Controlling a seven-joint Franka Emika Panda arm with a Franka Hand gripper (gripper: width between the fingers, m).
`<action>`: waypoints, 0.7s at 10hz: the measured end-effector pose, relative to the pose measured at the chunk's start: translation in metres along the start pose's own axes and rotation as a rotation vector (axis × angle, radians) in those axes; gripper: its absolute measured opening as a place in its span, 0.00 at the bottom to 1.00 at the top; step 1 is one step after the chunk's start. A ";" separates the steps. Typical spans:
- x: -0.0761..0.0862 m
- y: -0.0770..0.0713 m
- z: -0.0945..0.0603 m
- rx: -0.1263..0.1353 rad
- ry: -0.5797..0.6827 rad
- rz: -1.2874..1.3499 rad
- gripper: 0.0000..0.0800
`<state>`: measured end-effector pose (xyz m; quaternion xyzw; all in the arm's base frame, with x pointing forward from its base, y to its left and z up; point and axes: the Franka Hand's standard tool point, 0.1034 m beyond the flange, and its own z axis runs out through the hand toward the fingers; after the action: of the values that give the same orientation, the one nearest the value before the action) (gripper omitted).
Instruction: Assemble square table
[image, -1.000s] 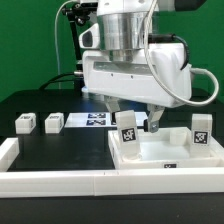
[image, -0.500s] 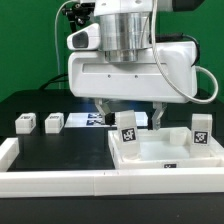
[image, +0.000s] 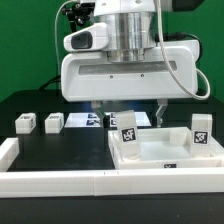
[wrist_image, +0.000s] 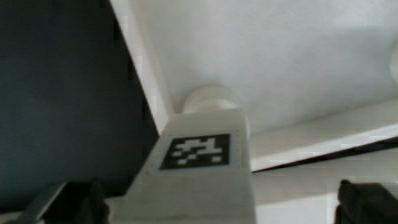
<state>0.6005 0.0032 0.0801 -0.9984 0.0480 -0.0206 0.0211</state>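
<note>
The white square tabletop (image: 150, 152) lies tray-like at the front on the exterior view's right, with a tag on its near edge. A white leg (image: 128, 129) with a tag stands upright on its near-left corner. A second tagged leg (image: 202, 131) stands at its right side. My gripper (image: 134, 112) hangs open just above the first leg, one finger on each side. In the wrist view that leg (wrist_image: 199, 150) rises between the dark fingertips (wrist_image: 71, 203) of the gripper (wrist_image: 217, 205), closer to one of them, with the tabletop (wrist_image: 294, 70) behind. Nothing is gripped.
Two small tagged leg blocks (image: 24, 123) (image: 54, 122) stand on the black table at the exterior view's left. The marker board (image: 92, 120) lies behind them under the arm. A long white border rail (image: 60, 182) runs along the front and left edges.
The arm's head has swung toward the exterior view's left and turned square to the camera. The gripper stays open over the leg; no part has moved.
</note>
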 end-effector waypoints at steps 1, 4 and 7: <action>0.000 0.000 0.000 -0.003 0.000 -0.043 0.81; 0.000 0.001 0.000 -0.003 -0.001 -0.041 0.53; 0.000 0.001 0.000 -0.003 -0.001 -0.040 0.36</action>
<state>0.6001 0.0026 0.0798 -0.9992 0.0278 -0.0204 0.0189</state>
